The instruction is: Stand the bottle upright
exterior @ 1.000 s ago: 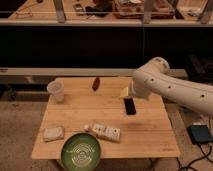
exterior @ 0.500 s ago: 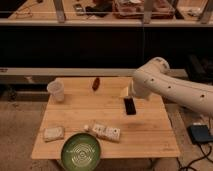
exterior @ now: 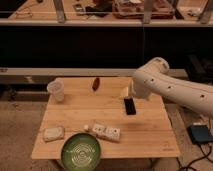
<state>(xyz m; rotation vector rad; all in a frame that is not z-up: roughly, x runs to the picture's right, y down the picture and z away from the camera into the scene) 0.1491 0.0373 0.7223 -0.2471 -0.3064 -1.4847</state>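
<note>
Wooden table [exterior: 145, 135] with a green plate [exterior: 81, 151] at its near edge. Just beyond the plate's far right rim, lying on its side: the bottle [exterior: 106, 132], cream-white, cap end toward the left, not upright. Farther back from the plate and to its right, over the tabletop: the gripper [exterior: 130, 106], white, hanging from the white arm [exterior: 155, 82] that extends in from the right. Clearly apart from the bottle, bare wood between them; bottle nearer the plate and to the gripper's left. Cannot tell how far open, but not touching the table. Just left of the plate, a flat pale packet [exterior: 53, 133]. Far behind the plate to the left, a translucent cup [exterior: 56, 91], upright. Behind the plate near the table's far edge, a small dark reddish thing [exterior: 95, 83].
</note>
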